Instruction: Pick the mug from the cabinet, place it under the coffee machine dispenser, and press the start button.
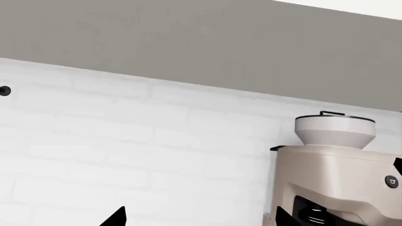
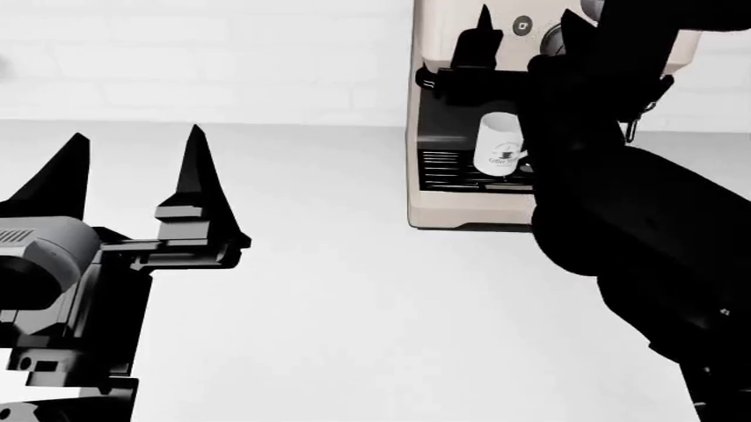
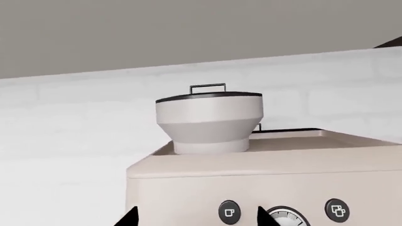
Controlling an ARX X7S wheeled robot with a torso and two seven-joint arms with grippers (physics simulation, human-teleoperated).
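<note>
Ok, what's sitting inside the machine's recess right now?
The mug stands upright on the drip grille inside the coffee machine, logo facing out. The right arm covers the recess's right part, the mug's right edge and the dispenser above it.

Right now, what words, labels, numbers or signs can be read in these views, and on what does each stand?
No text reads clearly.
Mug in the coffee machine recess: dark logo with lettering, too blurred to read.
Left button: single-cup icon, no words.
Right button: double-cup icon, no words.
Gauge: markings too small to read.
</note>
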